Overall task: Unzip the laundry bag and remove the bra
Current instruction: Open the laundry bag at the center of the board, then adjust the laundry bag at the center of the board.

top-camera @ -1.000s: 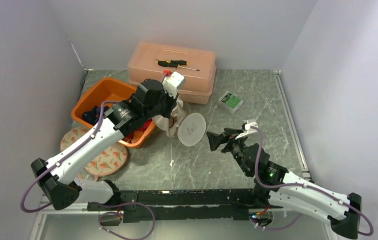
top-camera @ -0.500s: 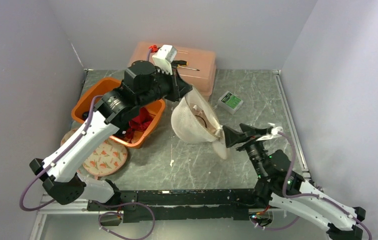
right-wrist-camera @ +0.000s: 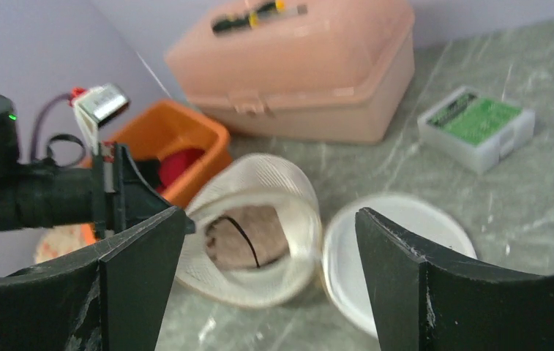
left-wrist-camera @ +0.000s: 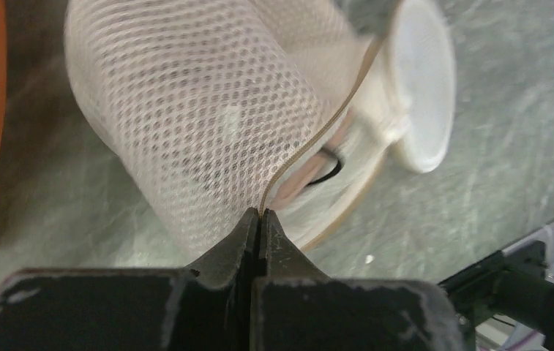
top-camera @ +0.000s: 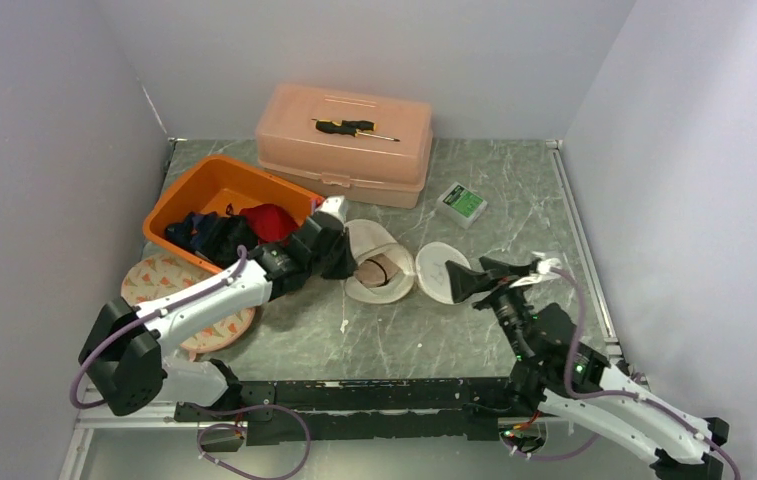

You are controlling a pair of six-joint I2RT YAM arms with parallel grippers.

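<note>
1. The left fingers are pinched shut on the laundry bag's left rim.
2. The bag lies on the table, unzipped and wide open, with the bra sitting inside.
3. Its round flap lies flat against the bag's right side.
4. The right fingers are spread apart, holding nothing, just right of the bag.
5. I think unzipping is done. Next those fingers must reach inside and pinch the bra, not the mesh.
</note>
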